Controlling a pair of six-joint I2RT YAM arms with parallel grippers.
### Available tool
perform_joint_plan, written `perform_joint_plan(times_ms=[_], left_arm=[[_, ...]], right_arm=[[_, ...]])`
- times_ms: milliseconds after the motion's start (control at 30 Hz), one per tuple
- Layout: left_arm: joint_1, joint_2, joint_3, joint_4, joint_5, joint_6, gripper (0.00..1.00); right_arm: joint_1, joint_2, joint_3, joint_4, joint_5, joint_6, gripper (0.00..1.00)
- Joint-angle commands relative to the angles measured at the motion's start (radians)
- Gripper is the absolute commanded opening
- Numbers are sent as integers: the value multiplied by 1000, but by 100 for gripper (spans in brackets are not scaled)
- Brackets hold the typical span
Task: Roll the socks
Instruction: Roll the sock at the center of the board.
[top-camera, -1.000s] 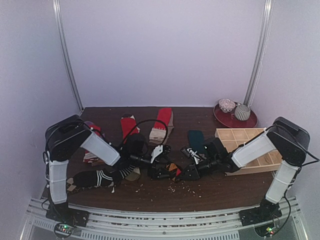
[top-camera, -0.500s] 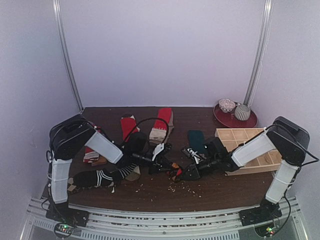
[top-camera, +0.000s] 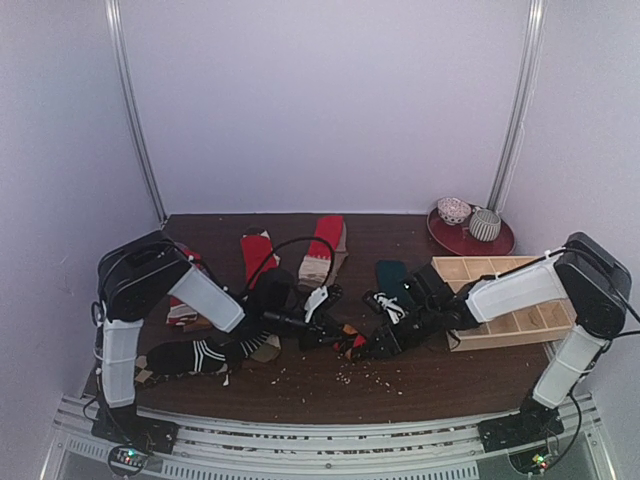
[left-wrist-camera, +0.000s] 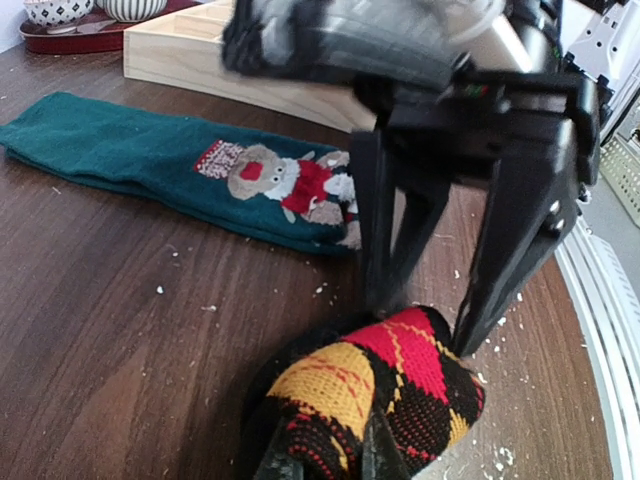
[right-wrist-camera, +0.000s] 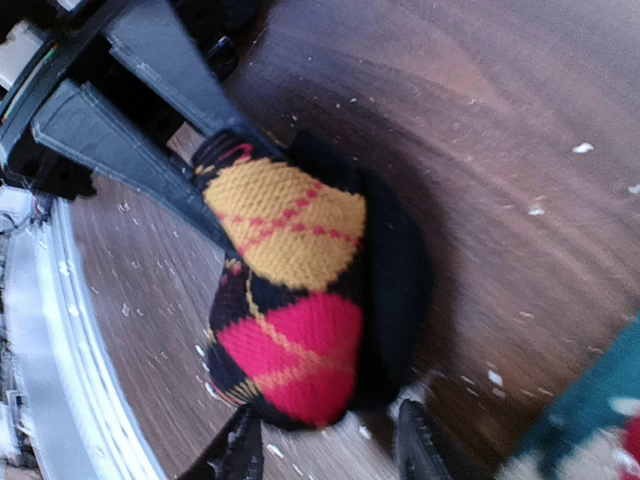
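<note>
The black argyle sock (left-wrist-camera: 385, 385) with orange and red diamonds lies rolled into a thick bundle on the table, near the front middle (top-camera: 350, 340). My left gripper (left-wrist-camera: 330, 462) is shut on one end of the roll, its fingertips (left-wrist-camera: 385, 455) pinching the fabric. My right gripper (right-wrist-camera: 325, 452) is open at the opposite end (right-wrist-camera: 290, 300); its fingers (left-wrist-camera: 510, 250) stand either side of the roll. A dark teal sock with a monkey figure (left-wrist-camera: 170, 160) lies flat just behind (top-camera: 392, 275).
Red-and-beige socks (top-camera: 322, 248) and a red sock (top-camera: 256, 250) lie at the back. A black-and-white striped sock (top-camera: 195, 355) lies front left. A wooden compartment tray (top-camera: 480, 270) sits right, with a red plate holding cups (top-camera: 470, 240) behind it. Pale crumbs (top-camera: 375, 378) dot the table.
My left gripper closed onto the argyle roll. My right gripper let go of it, opened, and its arm shifted slightly back.
</note>
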Motion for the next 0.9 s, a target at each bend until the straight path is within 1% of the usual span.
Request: perform_joint_plan(times_ms=[0,100,167,300,367,400,533,733,867], left_arm=[[1,69,-71,-216,-167,-15,0],[1,66,-70,-220,-170,-7,0],[1,66,-66,-221,-173,-3,0],[1,67,-66,-220,-174,-2,0],[1,70,-69,-220,-173,-2,0],[1,70,-69,-218,-173,-1,0],[0,70,-71,-210,-170,-3,0],[1,73,-65,-218,-171,3,0],[1,72,-62,-220,-169,6,0]], right_arm=[[-1,-95,47,-189,117,-46,51],[-1,-128,80,-216,135,-65,62],[-1,-126,103,-249,128,-81,67],[-1,-68,151,-297,48,-94,75],[-1,-33,173,-321,34,-98,77],[-1,-17,184,-332,38,-101,81],[-1,28,211,-321,57,-89,82],[-1,102,236,-275,19,-60,82],[-1,120,235,-212,-27,-27,83]])
